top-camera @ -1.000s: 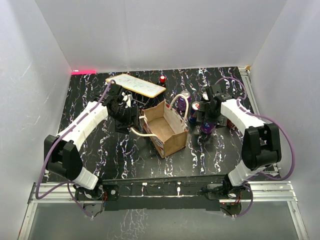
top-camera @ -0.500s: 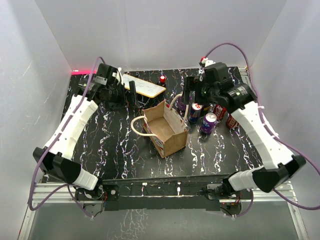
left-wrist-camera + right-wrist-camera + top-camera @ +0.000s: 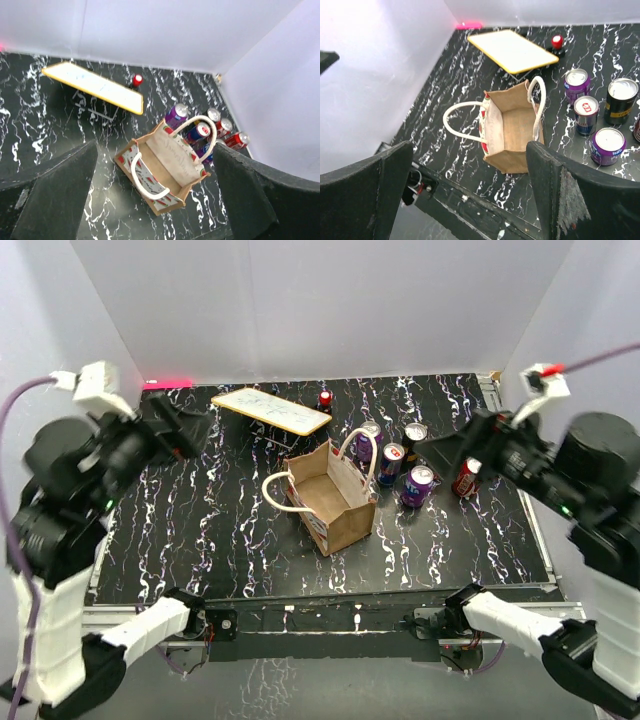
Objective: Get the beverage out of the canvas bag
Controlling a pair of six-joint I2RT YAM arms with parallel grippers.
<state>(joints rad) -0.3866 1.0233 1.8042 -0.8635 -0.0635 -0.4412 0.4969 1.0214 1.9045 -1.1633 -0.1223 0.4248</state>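
The canvas bag (image 3: 325,498) stands open in the middle of the table, and its brown inside (image 3: 516,122) holds nothing that I can see. One rope handle (image 3: 145,175) droops outward on its left side. Several beverage cans stand just right of it: a purple can (image 3: 418,485) nearest, a blue can (image 3: 391,464), another purple can (image 3: 368,436), a black can (image 3: 414,436) and a red can (image 3: 465,478). My left gripper (image 3: 188,430) hangs high above the table's left side, open and empty. My right gripper (image 3: 440,450) hangs high above the cans, open and empty.
A yellow-rimmed white board (image 3: 270,410) sits on a small stand at the back. A small red-topped object (image 3: 326,398) stands beside it. White walls close in the table on three sides. The metal base rail (image 3: 330,618) runs along the near edge.
Both arms have lifted up and away from the bag, left arm to the left, right arm to the right. Both grippers opened wide. The purple can stays standing right of the bag.
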